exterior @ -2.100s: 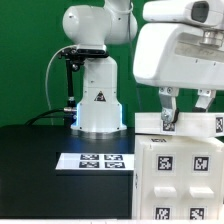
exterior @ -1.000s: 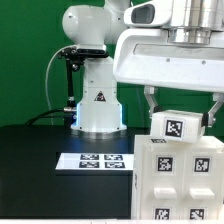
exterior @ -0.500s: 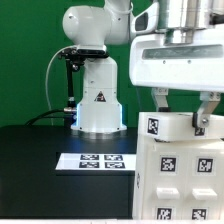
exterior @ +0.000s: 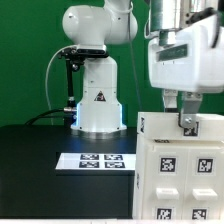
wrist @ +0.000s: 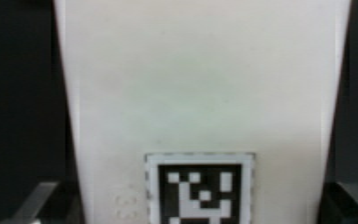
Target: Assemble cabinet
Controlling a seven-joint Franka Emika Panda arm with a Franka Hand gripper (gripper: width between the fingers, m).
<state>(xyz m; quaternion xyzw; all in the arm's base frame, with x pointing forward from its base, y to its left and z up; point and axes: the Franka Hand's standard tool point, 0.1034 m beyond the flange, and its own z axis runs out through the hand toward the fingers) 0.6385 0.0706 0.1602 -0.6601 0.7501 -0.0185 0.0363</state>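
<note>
A Franka Panda arm's gripper (exterior: 187, 118) reaches down onto the cabinet (exterior: 180, 170), the matte white, tag-covered box filling the lower part of the exterior view's right, close to the camera on the black table (exterior: 35, 150). Through the wrist camera, a white slab panel (wrist: 194, 90) carrying a square tag (wrist: 201, 186) runs between the two dark fingertips (wrist: 34, 203), one on each flank, the jaws spread wide enough to take its breadth; they press on it and hold it. The straddling pose appears meant to keep the panel square to the box for fitting. Behind, the marker board (exterior: 92, 160) lies flat before the robot's base (exterior: 98, 105).
</note>
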